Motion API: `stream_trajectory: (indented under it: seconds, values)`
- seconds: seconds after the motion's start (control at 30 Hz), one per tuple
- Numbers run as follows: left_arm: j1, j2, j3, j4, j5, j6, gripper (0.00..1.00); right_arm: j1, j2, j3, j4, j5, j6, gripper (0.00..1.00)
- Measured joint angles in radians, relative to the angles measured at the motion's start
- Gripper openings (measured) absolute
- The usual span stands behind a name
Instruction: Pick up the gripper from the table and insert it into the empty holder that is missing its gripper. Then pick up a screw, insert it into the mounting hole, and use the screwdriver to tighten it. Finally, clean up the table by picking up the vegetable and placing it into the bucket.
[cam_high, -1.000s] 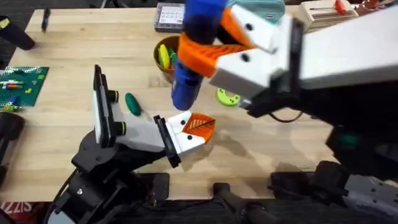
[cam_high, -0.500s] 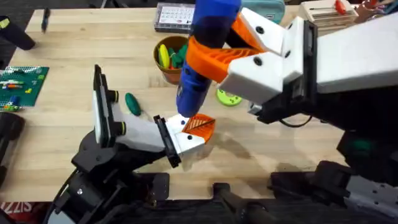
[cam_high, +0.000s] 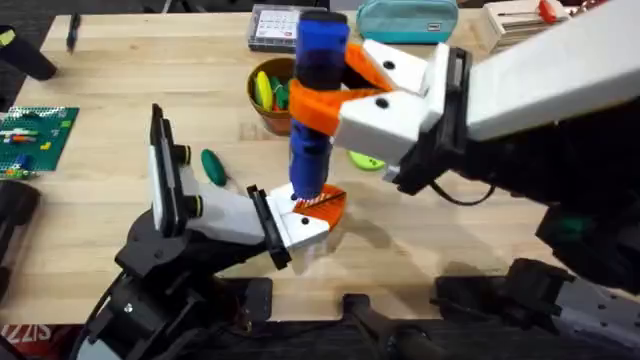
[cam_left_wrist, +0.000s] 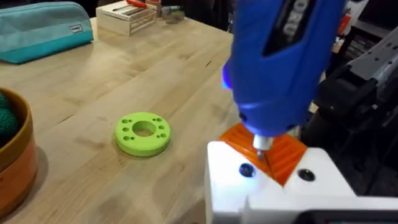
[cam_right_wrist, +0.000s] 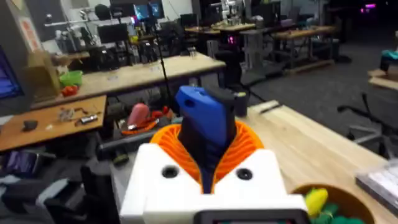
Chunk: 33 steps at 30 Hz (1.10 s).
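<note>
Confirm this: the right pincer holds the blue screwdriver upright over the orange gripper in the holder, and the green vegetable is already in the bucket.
Not quite. The overhead view shows the vegetable lying on the table, outside the bucket. The rest holds: the right pincer holds the screwdriver upright over the gripper in the holder.

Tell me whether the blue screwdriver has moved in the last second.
Yes. The screwdriver has swung upright and its tip has dropped onto the orange gripper in the holder, which stayed put beside the bucket.
</note>
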Motion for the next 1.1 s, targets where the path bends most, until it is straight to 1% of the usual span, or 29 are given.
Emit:
stream_trajectory:
  seconds: [0.27, 0.6, 0.87, 1.1]
  values:
    - [0.0, 0.0, 0.0, 0.0, 0.0, 0.0, 0.018, 0.0, 0.045, 0.06, 0.01, -0.009, 0.0, 0.059]
    - [0.0, 0.0, 0.0, 0.0, 0.0, 0.0, 0.018, 0.0, 0.046, 0.064, 0.02, -0.012, 0.0, 0.059]
    - [0.0, 0.0, 0.0, 0.0, 0.0, 0.0, 0.018, 0.0, 0.082, 0.064, 0.024, -0.015, 0.0, 0.059]
    - [0.0, 0.0, 0.0, 0.0, 0.0, 0.0, 0.018, 0.0, 0.084, 0.064, 0.028, -0.015, 0.0, 0.059]
